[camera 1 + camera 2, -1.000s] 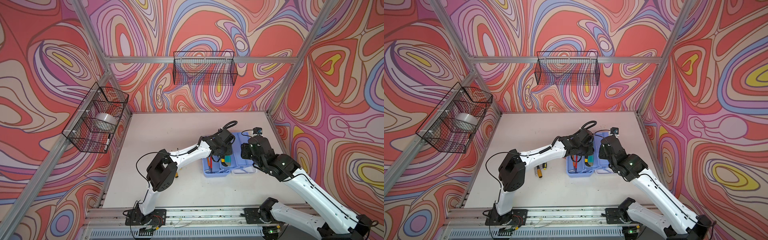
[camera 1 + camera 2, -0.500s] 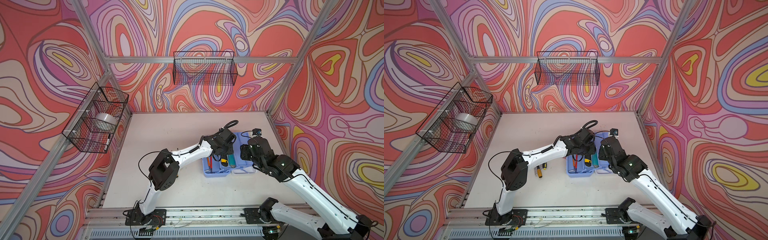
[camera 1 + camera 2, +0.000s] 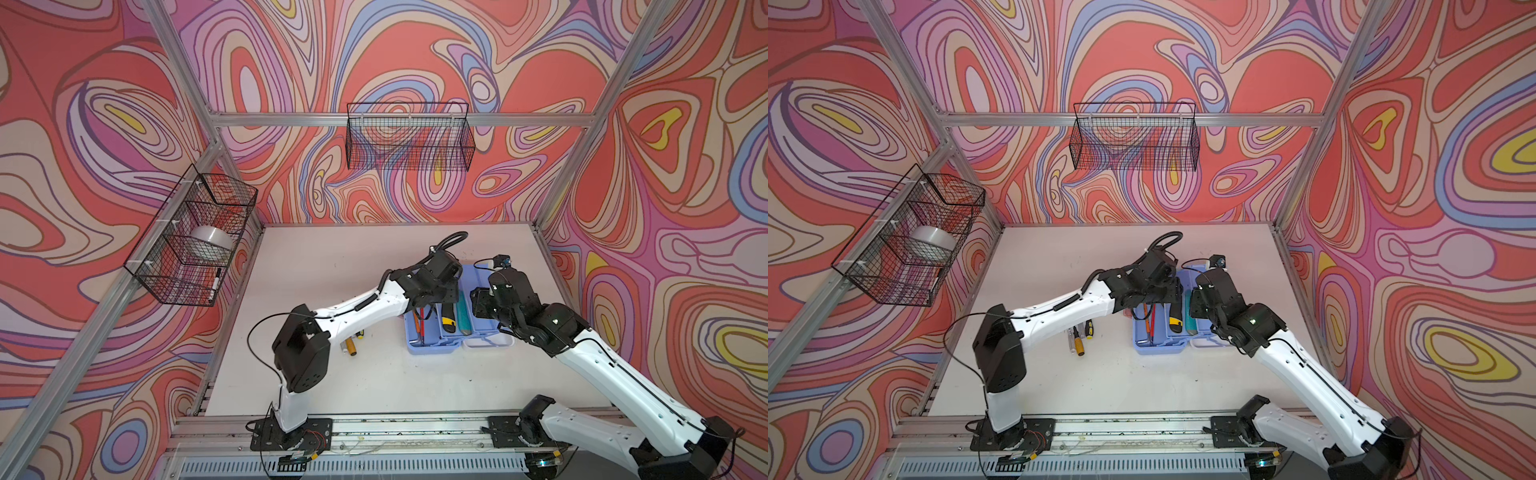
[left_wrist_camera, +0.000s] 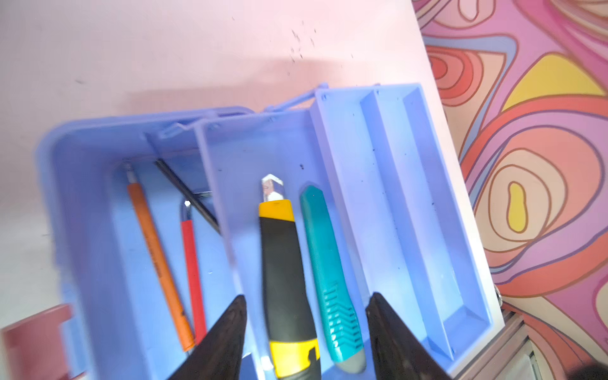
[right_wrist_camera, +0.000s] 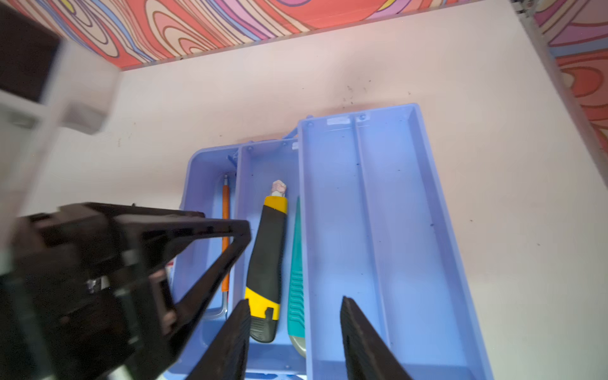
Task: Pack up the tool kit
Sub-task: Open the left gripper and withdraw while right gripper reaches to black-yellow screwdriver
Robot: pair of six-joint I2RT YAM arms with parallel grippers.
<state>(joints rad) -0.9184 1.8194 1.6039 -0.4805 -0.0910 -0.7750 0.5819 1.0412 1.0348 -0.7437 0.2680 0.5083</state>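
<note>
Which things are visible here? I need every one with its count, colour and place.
box: 1, light blue, open, table's right part
yellow knife: 1, yellow and black, box's middle tray
teal knife: 1, teal, beside it, same tray
orange screwdriver: 1, orange, box's deep part
red screwdriver: 1, red, beside the orange one
hex key: 1, dark metal, same part
loose screwdrivers: about 3, mixed handles, table left of box
baskets: 2, black wire, back wall and left wall
bowl: 1, white, left-wall basket
table: 1, white
left tool: 1, black, open above both knives
right tool: 1, black, open, empty, over the trays
</note>
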